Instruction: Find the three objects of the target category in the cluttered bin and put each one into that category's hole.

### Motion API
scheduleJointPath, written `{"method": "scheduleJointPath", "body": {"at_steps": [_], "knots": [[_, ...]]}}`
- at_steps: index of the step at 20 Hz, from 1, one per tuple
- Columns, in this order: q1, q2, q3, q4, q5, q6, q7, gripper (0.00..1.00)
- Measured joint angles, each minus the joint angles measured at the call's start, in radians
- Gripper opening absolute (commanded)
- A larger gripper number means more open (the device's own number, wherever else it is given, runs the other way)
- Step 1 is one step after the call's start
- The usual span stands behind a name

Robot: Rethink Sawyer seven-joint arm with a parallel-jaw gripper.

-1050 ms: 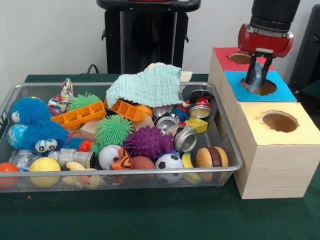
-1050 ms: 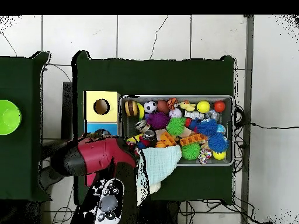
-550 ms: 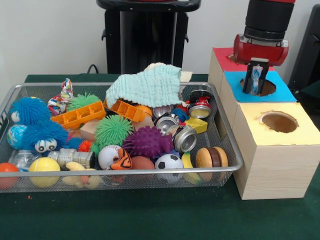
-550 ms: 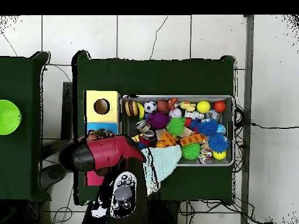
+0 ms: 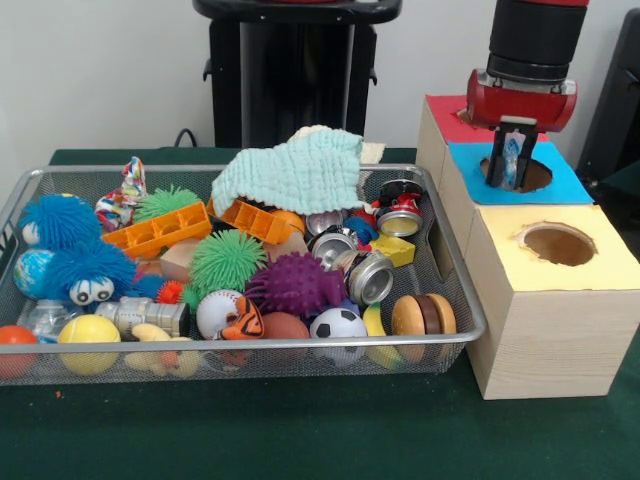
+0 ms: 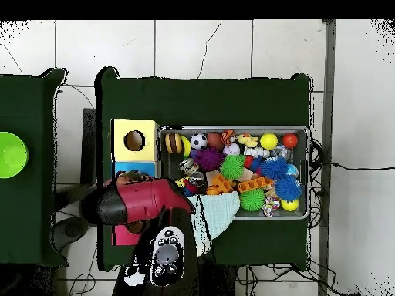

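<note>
Dark green table (image 5: pixel 300 440); silver mesh bin (image 5: pixel 470 320) at left; pale wood box (image 5: pixel 545 345) at right topped yellow, blue, red; mint knitted cloth (image 5: pixel 290 170); purple spiky ball (image 5: pixel 295 282); black-and-white football (image 5: pixel 338 324); red and black end effector (image 5: pixel 513 165) at upper right

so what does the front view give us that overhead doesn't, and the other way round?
Front view only: the claw hanging over the hole in the blue box top, with something pale and clear between its fingers. Overhead only: the green bowl on a separate table at the picture's left, and the tiled floor. There the arm partly hides the blue and red tops. Both: the wire bin of toys, the pale knitted cloth at its edge, and the yellow box top.
</note>
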State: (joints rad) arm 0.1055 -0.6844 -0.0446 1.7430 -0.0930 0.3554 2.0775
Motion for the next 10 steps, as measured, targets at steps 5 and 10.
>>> {"method": "scheduleJointPath", "body": {"at_steps": [5,10], "knots": [[0.037,0.008,-0.039,0.0,0.017,-0.026,0.0,0.0],[0.056,0.013,-0.06,0.0,0.039,-0.036,0.0,0.0]]}}
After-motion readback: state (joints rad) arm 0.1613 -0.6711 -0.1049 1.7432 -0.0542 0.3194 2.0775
